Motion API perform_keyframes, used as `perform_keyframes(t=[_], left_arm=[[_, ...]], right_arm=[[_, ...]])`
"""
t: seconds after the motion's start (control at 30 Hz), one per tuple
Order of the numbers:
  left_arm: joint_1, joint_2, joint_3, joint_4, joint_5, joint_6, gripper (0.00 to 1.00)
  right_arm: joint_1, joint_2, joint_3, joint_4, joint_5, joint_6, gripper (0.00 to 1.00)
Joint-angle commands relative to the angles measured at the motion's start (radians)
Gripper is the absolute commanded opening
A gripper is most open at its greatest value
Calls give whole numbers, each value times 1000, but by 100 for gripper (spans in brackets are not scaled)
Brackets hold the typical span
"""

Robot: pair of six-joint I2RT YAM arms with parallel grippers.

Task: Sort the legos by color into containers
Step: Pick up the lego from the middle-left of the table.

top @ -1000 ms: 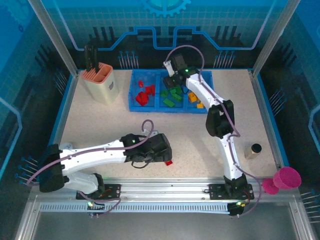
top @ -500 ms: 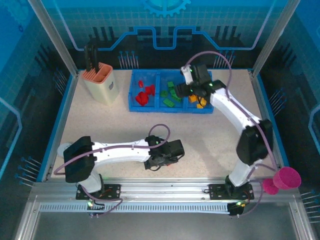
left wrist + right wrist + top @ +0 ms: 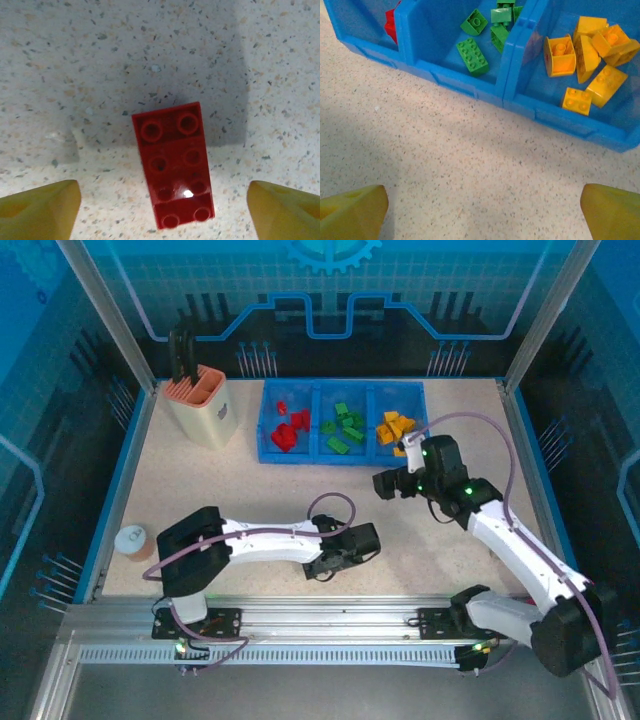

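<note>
A red lego (image 3: 175, 170) lies flat on the speckled table, studs up, between my left gripper's (image 3: 162, 212) yellow fingertips (image 3: 40, 210). That gripper is open, with a gap on each side of the brick. From above, the left gripper (image 3: 338, 560) covers this brick near the table's front. The blue tray (image 3: 316, 454) holds red legos (image 3: 288, 430) in its left container, green legos (image 3: 343, 428) in the middle one and orange legos (image 3: 393, 427) in the right one. My right gripper (image 3: 383, 485) hangs open and empty over bare table just in front of the tray (image 3: 555, 117).
A cream holder with an orange top (image 3: 200, 405) stands at the back left. A small pale cup (image 3: 131, 540) sits near the left edge. Metal frame posts and a blue rim bound the table.
The right arm has pulled back from the tray toward the table's middle and its jaws have opened wide. The left gripper has slid right over the red lego, its jaws narrowing a little.
</note>
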Motion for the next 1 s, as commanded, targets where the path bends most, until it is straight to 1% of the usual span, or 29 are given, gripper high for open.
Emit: perform_keyframes(t=[0.0,0.13,0.3,0.43,0.5,0.57,0.67,0.83,0.97], left_arm=[[13,25,26,16,19,-13,79],[19,52,27,27,51,-4,64],[19,77,28,32,88,-6,61],[18,86,15,46,120,-1,51],[18,85,4,53,133,3,49],[20,80,-4,50,139,9,40],[20,67,-11,44,143,20,38],[47,9,-15,-6,130,63,30],[128,-121,-54,-55,67,126,27]], right_arm=[[-9,-54,-37,-28,-1,25,100],[-11,-77,-62,-26,15,15,100],[-11,-62,-63,-22,22,2,100],[-11,-48,-62,-20,37,-9,100],[-13,-45,-64,-18,47,-15,100],[-14,-43,-66,-20,56,-18,100],[-25,-39,-71,-17,44,-20,100],[-35,-24,-75,-17,42,-23,100],[-45,-28,-80,-15,47,-22,100]])
